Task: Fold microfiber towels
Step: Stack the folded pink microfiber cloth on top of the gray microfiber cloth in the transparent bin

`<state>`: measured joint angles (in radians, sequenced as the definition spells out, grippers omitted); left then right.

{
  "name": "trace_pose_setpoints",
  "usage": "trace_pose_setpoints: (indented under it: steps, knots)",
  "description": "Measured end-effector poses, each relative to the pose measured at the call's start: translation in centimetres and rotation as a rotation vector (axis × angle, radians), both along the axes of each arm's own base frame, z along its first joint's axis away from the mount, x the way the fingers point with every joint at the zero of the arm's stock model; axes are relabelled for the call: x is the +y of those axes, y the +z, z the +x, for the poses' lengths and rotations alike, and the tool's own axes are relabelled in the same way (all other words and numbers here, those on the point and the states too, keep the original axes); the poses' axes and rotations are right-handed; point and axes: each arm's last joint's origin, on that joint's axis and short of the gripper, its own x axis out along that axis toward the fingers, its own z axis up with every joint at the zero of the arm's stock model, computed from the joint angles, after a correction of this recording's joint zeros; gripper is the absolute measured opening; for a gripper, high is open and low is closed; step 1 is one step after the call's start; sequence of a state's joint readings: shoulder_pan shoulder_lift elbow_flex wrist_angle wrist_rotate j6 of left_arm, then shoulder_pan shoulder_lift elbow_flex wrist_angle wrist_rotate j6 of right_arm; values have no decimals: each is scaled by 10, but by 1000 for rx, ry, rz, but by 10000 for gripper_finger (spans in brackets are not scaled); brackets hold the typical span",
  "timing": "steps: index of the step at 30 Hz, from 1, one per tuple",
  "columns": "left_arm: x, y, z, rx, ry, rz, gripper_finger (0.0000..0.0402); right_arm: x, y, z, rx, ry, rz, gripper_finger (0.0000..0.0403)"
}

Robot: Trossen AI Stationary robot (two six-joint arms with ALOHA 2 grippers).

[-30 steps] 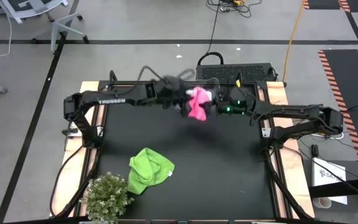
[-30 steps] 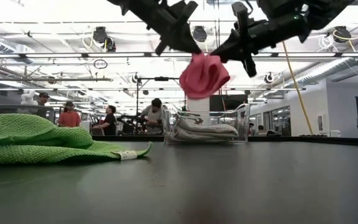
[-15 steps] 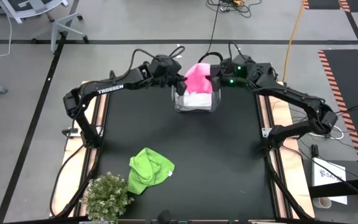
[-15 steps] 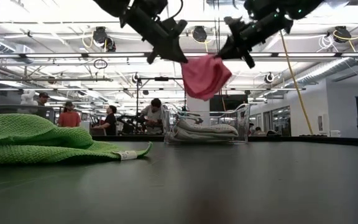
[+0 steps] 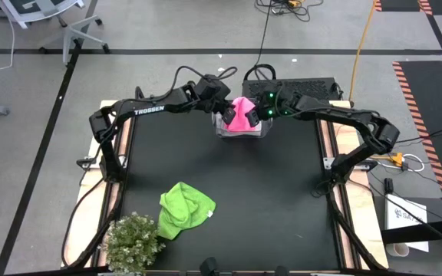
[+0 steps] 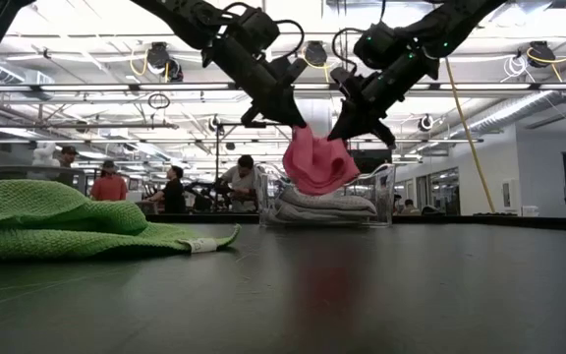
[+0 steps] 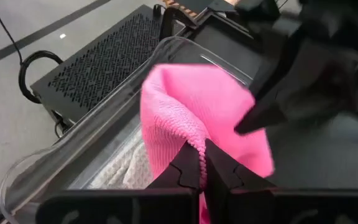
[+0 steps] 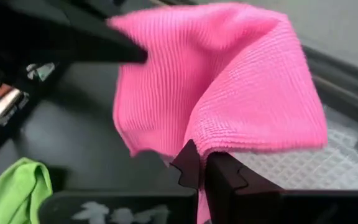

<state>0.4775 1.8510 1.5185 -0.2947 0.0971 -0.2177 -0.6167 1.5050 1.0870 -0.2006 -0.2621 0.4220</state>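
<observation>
A folded bright pink towel (image 5: 242,115) hangs between my two grippers over the clear bin (image 5: 261,132) at the table's far edge. My left gripper (image 5: 227,111) is shut on its left side, my right gripper (image 5: 260,113) on its right side. White towels (image 6: 327,205) lie stacked in the bin; they also show in the left wrist view (image 7: 126,168). The lime green towel (image 5: 184,208) lies crumpled on the table at the near left. My left gripper pinches a folded edge (image 7: 194,144) of the pink towel between its two fingers, slanting down from the table's left. The towel sags below the fingers (image 6: 285,110), its lower part at the bin's top. My right gripper pinches the pink towel's opposite folded edge (image 8: 205,147) between its two fingers, slanting down from the table's right. The cloth hangs slack between the two holds (image 6: 317,162).
A small bushy plant (image 5: 133,244) stands at the near left corner beside the green towel. The bin's clear walls (image 6: 386,192) rise around the white stack. People (image 6: 170,189) stand in the room beyond the far edge. Bare black tabletop (image 5: 282,207) lies at the centre and right.
Both grippers have carried the pink towel toward the table's far edge, then down over the bin. The towel, held high a second ago, now sags at the bin's top above the white stack. Both grippers have stayed shut on it.
</observation>
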Motion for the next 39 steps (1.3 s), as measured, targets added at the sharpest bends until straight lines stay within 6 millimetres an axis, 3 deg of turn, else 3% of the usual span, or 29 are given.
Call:
trace_pose_setpoints:
  steps: [4,16,21,26,39]
  knots:
    - [0,-1,-1,13,4,-11,3,3,-10,2,23,5,25,0]
    - [10,-29,2,122,47,-30,9,4,-43,-21,92,-72,70,0]
    - [16,-40,4,151,93,-6,34,1,-46,-22,60,-77,-3,6]
    - [20,-49,5,198,57,48,58,-2,-46,-24,85,-77,-44,36]
    - [25,-40,3,211,80,177,159,-10,-47,-35,150,-35,-118,118]
